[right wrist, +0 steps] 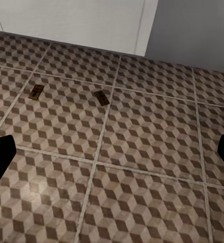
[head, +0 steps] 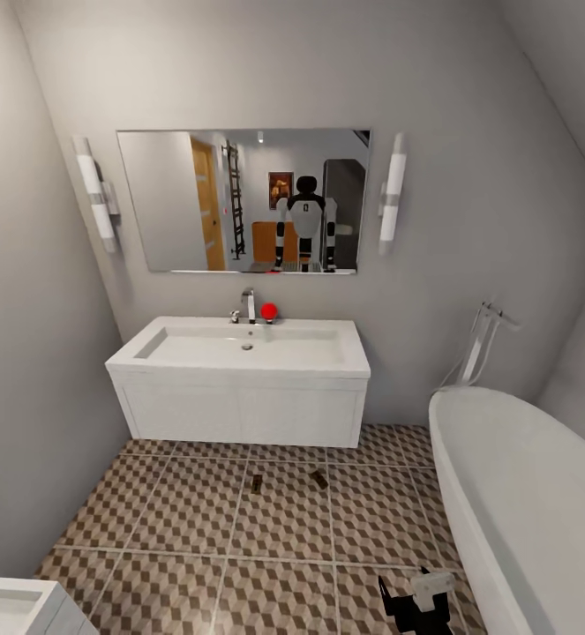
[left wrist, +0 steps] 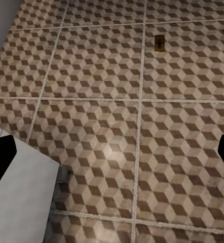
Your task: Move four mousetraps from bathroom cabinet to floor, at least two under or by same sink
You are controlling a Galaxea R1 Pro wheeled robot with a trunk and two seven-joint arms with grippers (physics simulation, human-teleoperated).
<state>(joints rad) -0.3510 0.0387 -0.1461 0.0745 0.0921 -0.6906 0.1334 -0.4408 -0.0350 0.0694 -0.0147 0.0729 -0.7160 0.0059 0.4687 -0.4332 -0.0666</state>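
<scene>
The bathroom floor, tiled in a brown, beige and white cube pattern with pale grout lines, carries two mousetraps lying flat, near each other but apart, just in front of the vanity: one and another.

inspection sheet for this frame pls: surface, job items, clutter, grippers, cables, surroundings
Surface: bathroom floor, cube-pattern tiles with pale grout.
Job's things: two mousetraps lie flat on the floor in front of the sink vanity, left mousetrap and right mousetrap, apart from each other. Bathroom sink white, with chrome tap.
Clutter: small red object on the sink ledge beside the tap.
Grippers: left gripper open, nothing between its fingers; right gripper open, nothing between its fingers.
Cables: nothing seen.
Surroundings: mirror flanked by two wall lights, bathtub on the right, a white fixture corner at lower left.
</scene>
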